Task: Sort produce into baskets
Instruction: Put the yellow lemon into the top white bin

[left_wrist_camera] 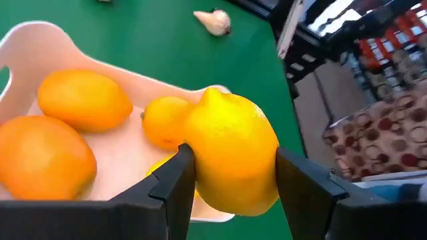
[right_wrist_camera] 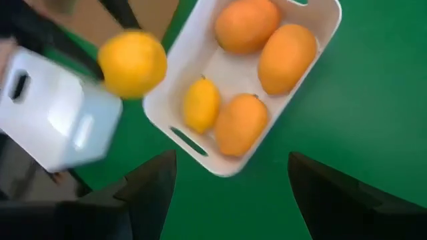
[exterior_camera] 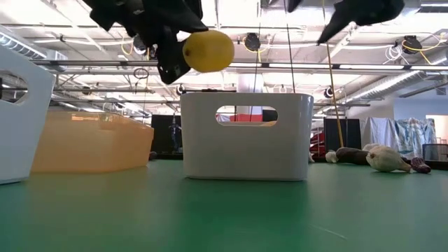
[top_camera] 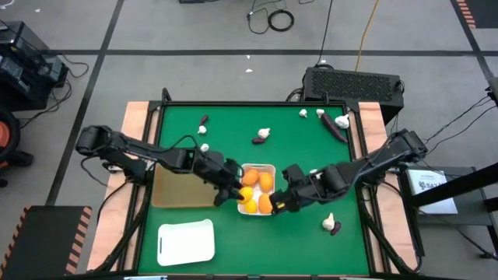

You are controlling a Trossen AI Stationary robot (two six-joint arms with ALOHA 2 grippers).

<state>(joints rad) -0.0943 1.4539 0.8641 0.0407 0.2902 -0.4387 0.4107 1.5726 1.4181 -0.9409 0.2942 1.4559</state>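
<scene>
My left gripper [top_camera: 236, 193] is shut on a yellow lemon [top_camera: 246, 195], held in the air over the near left corner of a white basket [top_camera: 270, 167]. The basket holds several orange and yellow citrus fruits [right_wrist_camera: 243, 123]. The lemon also shows in the low view [exterior_camera: 208, 50], above the basket's rim [exterior_camera: 245, 98]. My right gripper [top_camera: 282, 201] is open and empty, above the table at the basket's near right corner; its wrist view looks down on the basket [right_wrist_camera: 320, 20]. A tan tray [top_camera: 173, 190] and a second white tray [top_camera: 187, 241] lie to the left. My left gripper pinches the lemon between its two fingers [left_wrist_camera: 175, 181], one on each side of the fruit's middle [left_wrist_camera: 200, 160]. The fingers come slanting down from the table's left. The lemon is lifted clear, above the basket's rim, with its pointed tip [left_wrist_camera: 212, 93] away from the gripper.
Garlic bulbs and dark purple vegetables lie loose on the green table: a pair at the middle back [top_camera: 263, 136], some at the back right [top_camera: 334, 122], a pair at the near right [top_camera: 331, 225], two garlic bulbs [top_camera: 204, 148] and one purple piece [top_camera: 203, 121] at the back left.
</scene>
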